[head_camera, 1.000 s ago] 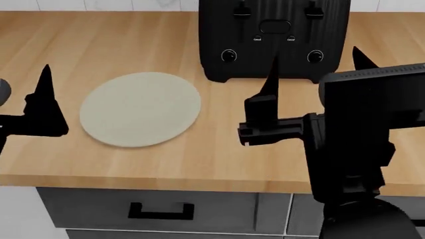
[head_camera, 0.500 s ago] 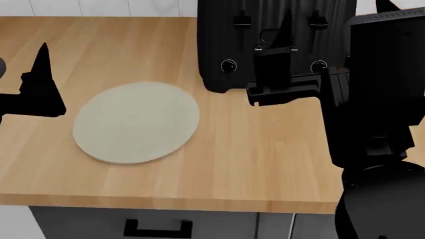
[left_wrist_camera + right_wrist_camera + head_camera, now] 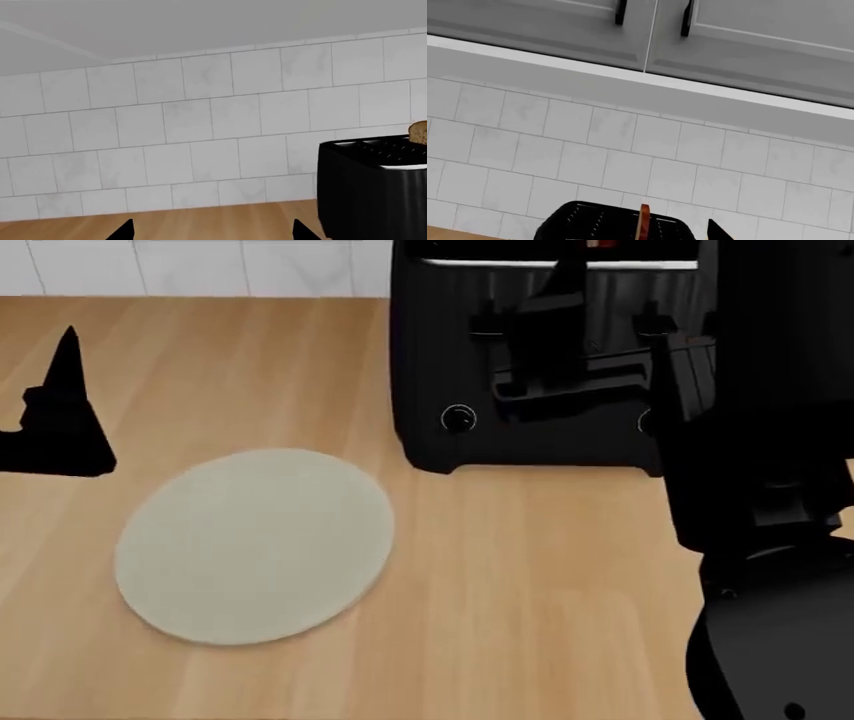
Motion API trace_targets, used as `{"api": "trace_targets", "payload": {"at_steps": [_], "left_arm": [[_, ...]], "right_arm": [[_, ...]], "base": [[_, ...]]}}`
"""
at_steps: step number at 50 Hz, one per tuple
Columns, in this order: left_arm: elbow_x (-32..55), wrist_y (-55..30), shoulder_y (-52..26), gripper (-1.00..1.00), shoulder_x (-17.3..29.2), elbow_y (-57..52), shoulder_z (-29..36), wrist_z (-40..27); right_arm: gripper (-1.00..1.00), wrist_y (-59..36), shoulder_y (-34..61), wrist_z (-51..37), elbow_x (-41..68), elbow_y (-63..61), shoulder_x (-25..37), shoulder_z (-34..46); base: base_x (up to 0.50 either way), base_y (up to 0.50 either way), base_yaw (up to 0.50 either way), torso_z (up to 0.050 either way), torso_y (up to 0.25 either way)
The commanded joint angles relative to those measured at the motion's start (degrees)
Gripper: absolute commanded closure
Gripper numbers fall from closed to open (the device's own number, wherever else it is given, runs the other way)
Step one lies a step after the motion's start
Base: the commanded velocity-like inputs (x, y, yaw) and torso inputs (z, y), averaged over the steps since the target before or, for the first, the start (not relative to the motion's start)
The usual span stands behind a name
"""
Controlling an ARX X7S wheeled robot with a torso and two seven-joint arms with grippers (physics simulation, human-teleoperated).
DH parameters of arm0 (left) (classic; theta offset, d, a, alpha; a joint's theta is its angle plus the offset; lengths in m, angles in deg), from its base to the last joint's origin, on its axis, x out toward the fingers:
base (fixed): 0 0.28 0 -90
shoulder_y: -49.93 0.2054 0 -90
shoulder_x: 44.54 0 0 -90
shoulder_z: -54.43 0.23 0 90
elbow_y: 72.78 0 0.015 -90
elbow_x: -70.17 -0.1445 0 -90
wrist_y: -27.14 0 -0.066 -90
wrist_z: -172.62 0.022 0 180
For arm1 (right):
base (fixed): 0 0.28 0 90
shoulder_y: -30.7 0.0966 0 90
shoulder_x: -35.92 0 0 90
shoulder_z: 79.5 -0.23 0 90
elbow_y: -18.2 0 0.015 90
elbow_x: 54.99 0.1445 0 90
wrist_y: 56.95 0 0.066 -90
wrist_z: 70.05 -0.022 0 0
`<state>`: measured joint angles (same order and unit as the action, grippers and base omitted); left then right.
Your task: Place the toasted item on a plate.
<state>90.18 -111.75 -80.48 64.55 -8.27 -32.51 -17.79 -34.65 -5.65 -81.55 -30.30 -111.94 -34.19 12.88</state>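
The toasted item (image 3: 644,222) stands edge-on in a slot of the black toaster (image 3: 602,223); its brown rounded top (image 3: 419,132) also shows in the left wrist view. The off-white plate (image 3: 254,545) lies flat on the wooden counter, left of the toaster (image 3: 534,430), with nothing on it. My right gripper (image 3: 639,236) is open, raised in front of the toaster's upper face, and holds nothing; one fingertip (image 3: 718,231) shows. My left gripper (image 3: 212,236) is open and holds nothing, hovering left of the plate, with one finger (image 3: 63,390) in the head view.
The wooden counter (image 3: 534,570) runs back to a white tiled wall (image 3: 200,130). Grey wall cabinets (image 3: 647,30) hang above the toaster. My right arm (image 3: 774,540) fills the right side of the head view and covers part of the toaster.
My right gripper has risen from counter height to the toaster's upper face. The head view has shifted, so plate and toaster sit lower in it. The left gripper has hardly moved.
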Motion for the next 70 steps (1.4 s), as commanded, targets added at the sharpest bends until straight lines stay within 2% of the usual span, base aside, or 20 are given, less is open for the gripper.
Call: {"api": "trace_targets", "payload": {"at_steps": [1, 70], "left_arm": [[0.27, -0.33, 0.23, -1.0, 0.45, -0.71, -0.14, -0.26], [1.63, -0.83, 1.13, -1.0, 1.85, -2.65, -0.63, -1.62]], "right_arm": [[-1.0, -0.88, 0.53, -0.28, 0.58, -0.82, 0.23, -0.15], [-1.0, -2.93, 1.31, -2.14, 2.92, -2.26, 0.99, -0.96]], "base": [[0.23, 0.0, 0.0, 0.0, 0.0], [0.19, 0.0, 0.0, 0.0, 0.0]]}}
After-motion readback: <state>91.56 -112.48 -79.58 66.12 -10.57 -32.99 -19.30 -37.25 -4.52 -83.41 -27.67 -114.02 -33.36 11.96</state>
